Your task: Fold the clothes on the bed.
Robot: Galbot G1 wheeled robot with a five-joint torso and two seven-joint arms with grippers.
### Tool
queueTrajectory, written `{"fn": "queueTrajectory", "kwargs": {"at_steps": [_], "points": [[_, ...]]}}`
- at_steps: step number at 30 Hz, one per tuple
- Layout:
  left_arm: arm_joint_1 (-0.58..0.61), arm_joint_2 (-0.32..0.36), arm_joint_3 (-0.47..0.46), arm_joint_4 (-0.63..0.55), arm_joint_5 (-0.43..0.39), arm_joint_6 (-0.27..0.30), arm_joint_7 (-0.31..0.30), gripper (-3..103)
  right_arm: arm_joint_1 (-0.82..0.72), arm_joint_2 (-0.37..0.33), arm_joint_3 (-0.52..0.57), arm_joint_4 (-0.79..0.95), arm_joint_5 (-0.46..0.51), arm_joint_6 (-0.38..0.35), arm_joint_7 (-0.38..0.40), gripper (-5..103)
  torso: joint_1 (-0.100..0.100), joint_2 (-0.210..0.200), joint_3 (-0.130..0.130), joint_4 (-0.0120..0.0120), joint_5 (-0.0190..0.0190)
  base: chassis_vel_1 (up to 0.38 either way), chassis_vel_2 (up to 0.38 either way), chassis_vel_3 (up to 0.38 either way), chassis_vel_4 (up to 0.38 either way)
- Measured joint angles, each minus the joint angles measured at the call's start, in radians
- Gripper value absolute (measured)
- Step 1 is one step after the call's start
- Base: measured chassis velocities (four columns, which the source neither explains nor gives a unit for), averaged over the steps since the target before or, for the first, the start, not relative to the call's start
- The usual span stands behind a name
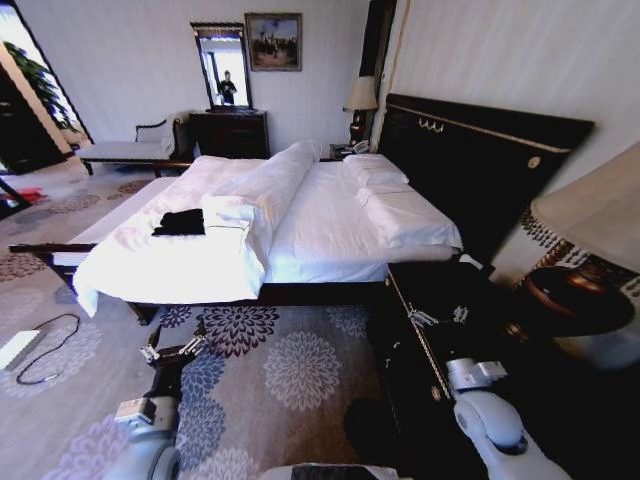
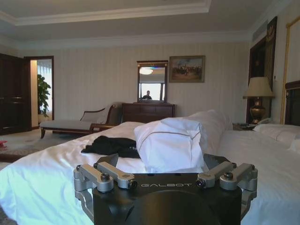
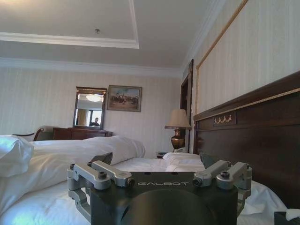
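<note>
Shirt point(image 1: 181, 222) lies bunched and unfolded near the foot of the bed point(image 1: 330, 235), so nothing's done yet. Left gripper point(image 1: 176, 352) hangs spread wide over the carpet short of it, right gripper point(image 1: 437, 318) likewise wide by the nightstand point(image 1: 430, 290).

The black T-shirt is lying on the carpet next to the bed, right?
Not quite. The black T-shirt is lying on the bed, on top of the white duvet near the foot end, not on the carpet. The head view shows it.
</note>
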Motion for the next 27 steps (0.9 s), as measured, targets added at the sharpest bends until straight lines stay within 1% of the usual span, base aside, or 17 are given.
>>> {"fn": "queueTrajectory", "kwargs": {"at_steps": [5,9,24,27], "points": [[0.000,-0.002,0.003,0.000,0.004,0.000,0.001,100,0.007,0.006,-0.003,-0.002,0.006,0.001,-0.001,100,0.000,0.000,0.000,0.0002,0.0000,-0.097,0.130,0.114,-0.116],[-0.002,-0.003,0.005,0.007,0.010,-0.002,0.000,100,0.011,0.002,-0.013,0.003,0.041,-0.005,0.007,100,0.000,0.000,0.000,0.0001,-0.0001,-0.139,0.133,0.127,-0.128],[0.003,-0.006,0.007,-0.002,0.013,-0.011,0.000,100,0.028,-0.001,-0.005,-0.006,0.062,-0.006,0.016,100,0.000,0.000,0.000,0.0001,0.0000,-0.139,0.137,0.148,-0.142],[-0.004,0.005,0.011,-0.002,0.013,-0.007,0.000,100,0.029,0.001,-0.008,-0.013,0.061,-0.006,0.019,100,0.000,0.000,0.000,0.0002,0.0001,-0.154,0.168,0.186,-0.185]]}}
